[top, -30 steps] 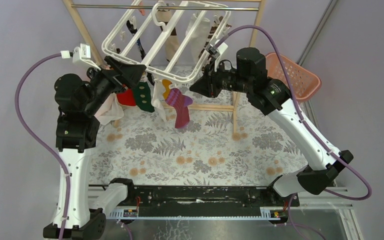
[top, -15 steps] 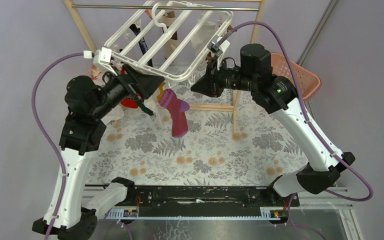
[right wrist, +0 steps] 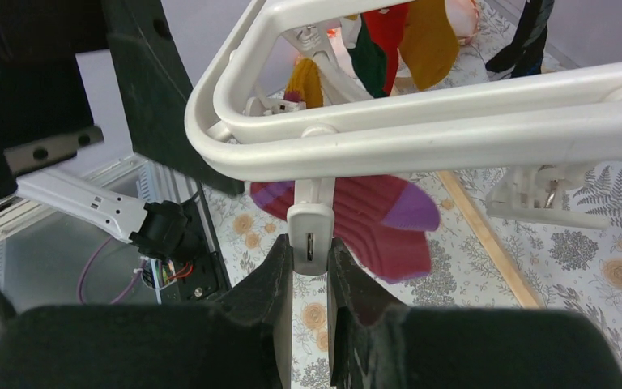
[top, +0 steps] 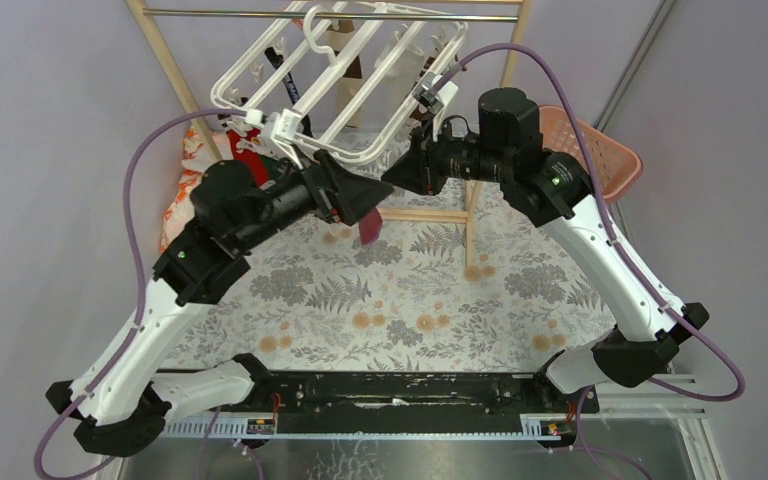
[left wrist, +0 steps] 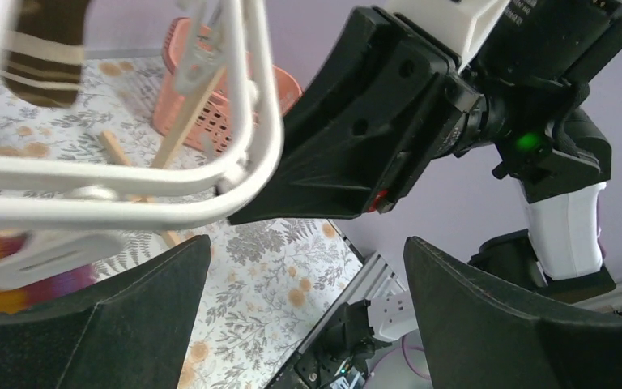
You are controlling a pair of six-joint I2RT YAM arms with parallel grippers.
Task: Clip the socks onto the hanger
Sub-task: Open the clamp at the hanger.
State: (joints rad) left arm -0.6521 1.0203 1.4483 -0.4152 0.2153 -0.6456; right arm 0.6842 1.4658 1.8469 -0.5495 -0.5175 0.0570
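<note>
The white hanger (top: 335, 75) hangs tilted from the rod, and its frame (right wrist: 453, 130) fills the right wrist view. My right gripper (right wrist: 311, 263) is shut on a dangling white clip (right wrist: 311, 231) under the hanger's near corner. A maroon-and-purple sock (right wrist: 372, 223) hangs just behind that clip. Green, red and orange socks (right wrist: 389, 36) hang further along the frame. My left gripper (left wrist: 304, 255) is open and empty just below the hanger's corner (left wrist: 129, 182), facing the right gripper. A brown-striped sock (left wrist: 44, 57) hangs at the upper left of the left wrist view. From above, the left gripper (top: 365, 195) covers most of the maroon sock (top: 370, 230).
A wooden rack (top: 170, 60) with a metal rod (top: 220, 14) carries the hanger. A pink lattice basket (top: 600, 150) stands at the back right. An orange-and-white cloth (top: 182, 190) lies at the left on the floral tablecloth (top: 410, 300).
My left arm has swung right along the hanger's near edge and now sits close to the right gripper. The hanger has shifted and tilted. The right gripper has kept its hold.
</note>
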